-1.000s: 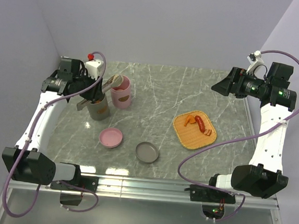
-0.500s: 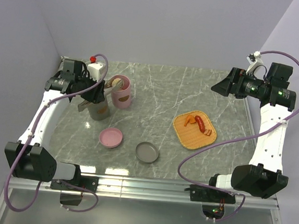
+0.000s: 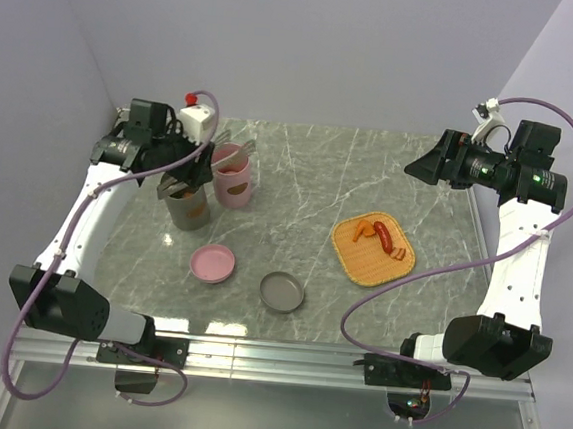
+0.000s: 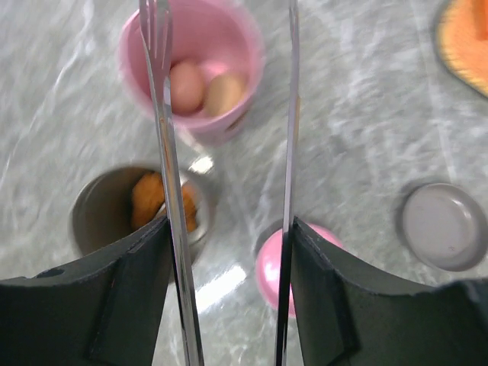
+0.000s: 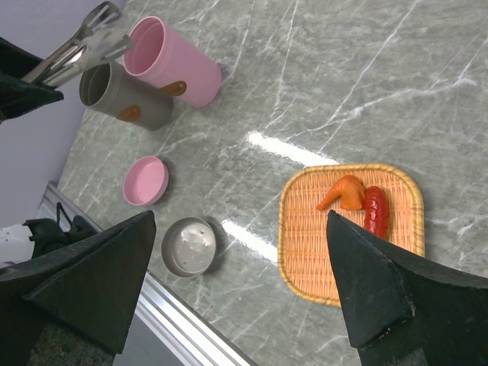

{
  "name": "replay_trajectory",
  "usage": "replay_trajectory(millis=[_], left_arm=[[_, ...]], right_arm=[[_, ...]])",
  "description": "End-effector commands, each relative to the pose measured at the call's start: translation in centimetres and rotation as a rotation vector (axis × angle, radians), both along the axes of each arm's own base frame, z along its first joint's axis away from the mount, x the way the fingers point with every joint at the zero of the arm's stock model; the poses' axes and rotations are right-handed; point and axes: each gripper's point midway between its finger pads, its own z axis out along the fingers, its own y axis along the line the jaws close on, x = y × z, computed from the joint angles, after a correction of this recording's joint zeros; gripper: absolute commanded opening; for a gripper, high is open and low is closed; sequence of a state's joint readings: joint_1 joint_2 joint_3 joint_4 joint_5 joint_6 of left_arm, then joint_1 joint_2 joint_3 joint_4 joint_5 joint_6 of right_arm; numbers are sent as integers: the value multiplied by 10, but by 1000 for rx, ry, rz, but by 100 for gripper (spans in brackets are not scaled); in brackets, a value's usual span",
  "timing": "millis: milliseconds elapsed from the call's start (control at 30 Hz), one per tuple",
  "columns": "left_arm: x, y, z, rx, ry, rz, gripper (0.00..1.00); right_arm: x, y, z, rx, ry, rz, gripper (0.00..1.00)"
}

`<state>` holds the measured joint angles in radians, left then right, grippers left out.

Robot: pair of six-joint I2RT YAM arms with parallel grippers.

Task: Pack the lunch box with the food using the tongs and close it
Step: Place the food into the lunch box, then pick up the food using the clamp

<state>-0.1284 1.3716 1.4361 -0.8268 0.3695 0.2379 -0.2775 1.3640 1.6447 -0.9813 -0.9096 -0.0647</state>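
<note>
While the left claw (image 4: 229, 226) clamps the tongs (image 4: 165, 152), 1 slim arm pressed against each finger, the tong arms stand apart ahead of it. Below their far ends sits the pink cup (image 4: 221, 30) with 2 balls (image 4: 187, 88) inside. Nearer the claw, partly hidden behind 1 finger, the grey cup (image 4: 91, 217) holds orange chunks (image 4: 149, 200). The right claw (image 5: 241, 219) hangs with fingers wide apart, gripping nothing. Far below it, closer to 1 finger, lies the orange tray (image 5: 305, 259) with 1 orange piece (image 5: 347, 194) and 1 red strip (image 5: 375, 210).
</note>
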Motion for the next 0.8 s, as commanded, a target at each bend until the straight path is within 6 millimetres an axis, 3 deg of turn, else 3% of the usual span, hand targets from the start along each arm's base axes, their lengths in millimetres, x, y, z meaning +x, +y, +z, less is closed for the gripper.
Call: replay_trajectory(millis=[0, 133, 367, 567, 767], left_arm=[[-5, -45, 39, -15, -133, -162, 64], [-17, -99, 30, -27, -122, -303, 65], [-32, -194, -20, 33, -85, -460, 63], [-32, -243, -58, 58, -28, -559, 62], [-22, -276, -83, 81, -22, -618, 60]], right_arm=[[-3, 3, 10, -3, -41, 10, 100], [-3, 3, 10, -3, -42, 6, 100], [-3, 1, 10, -19, -42, -6, 100], [0, 0, 5, -17, -32, -1, 100], [2, -1, 0, -13, -22, 0, 100]])
